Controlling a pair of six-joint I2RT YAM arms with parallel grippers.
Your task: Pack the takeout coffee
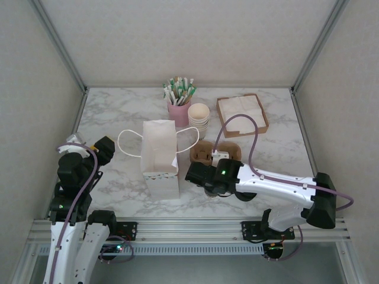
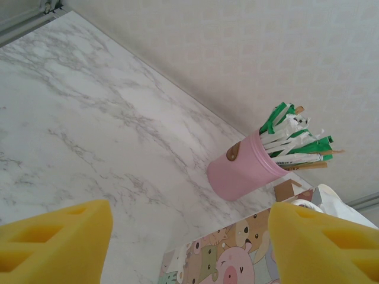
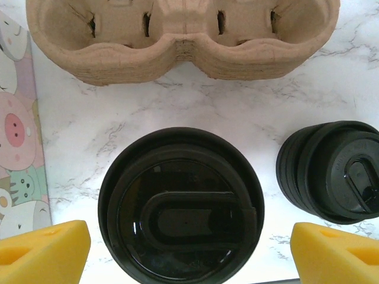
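You face a white, grey-veined marble table (image 1: 118, 118). A white paper bag (image 1: 160, 148) with looped handles and a cartoon-animal print sits near its middle. Behind the bag stand a pink holder (image 1: 177, 113) of green-and-white wrapped sticks and, just beside it, a stack of cream paper cups (image 1: 199, 120). Further right is a brown tray (image 1: 263, 111) of white napkins. In front of the cups lies a cardboard cup carrier (image 3: 177, 35); nearer you stand the takeout coffee (image 3: 180, 207) and, to its right, a stack of black lids (image 3: 331, 171).
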